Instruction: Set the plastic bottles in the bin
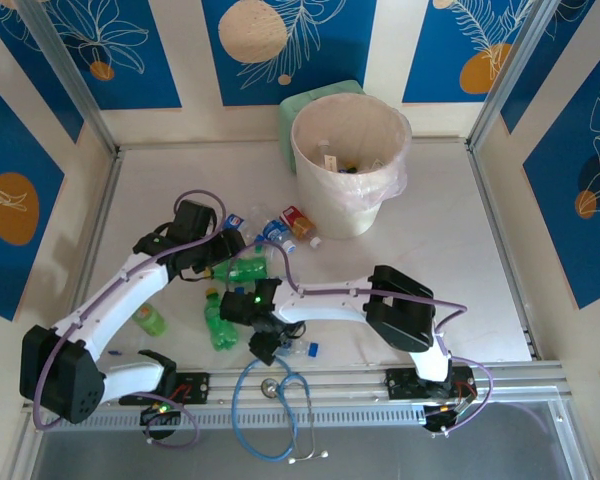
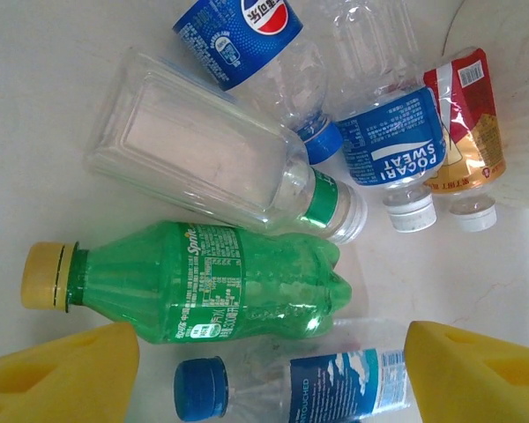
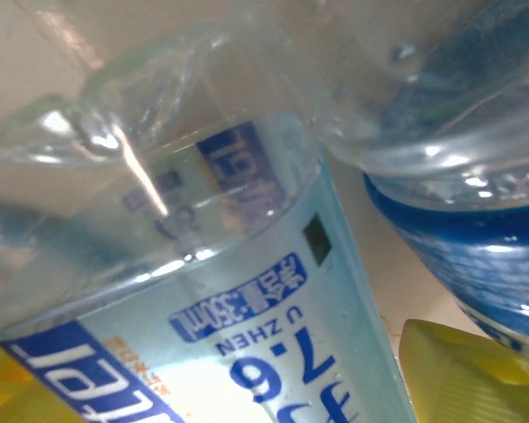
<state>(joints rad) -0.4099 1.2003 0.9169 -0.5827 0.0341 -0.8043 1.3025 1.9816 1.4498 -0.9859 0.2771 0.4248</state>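
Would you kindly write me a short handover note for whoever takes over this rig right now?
Left gripper: open, raised over the table, a blue-capped clear bottle lying below its fingers, not clamped.
Right gripper: around a clear blue-labelled bottle at the near edge; whether it grips is unclear.
Bin: far centre, upright, a few bottles inside.
Done: those few.
Left: the green Sprite bottle, the red-labelled bottle and others before the bin, plus two green bottles at near left.

From above, behind the arms, the top camera takes in the whole worktop (image 1: 450, 260), both wrist patches included. The left wrist camera looks down close on bottles (image 2: 212, 282) beyond the left claw (image 2: 271, 357); the right's nearly touches a clear bottle (image 3: 203, 291).
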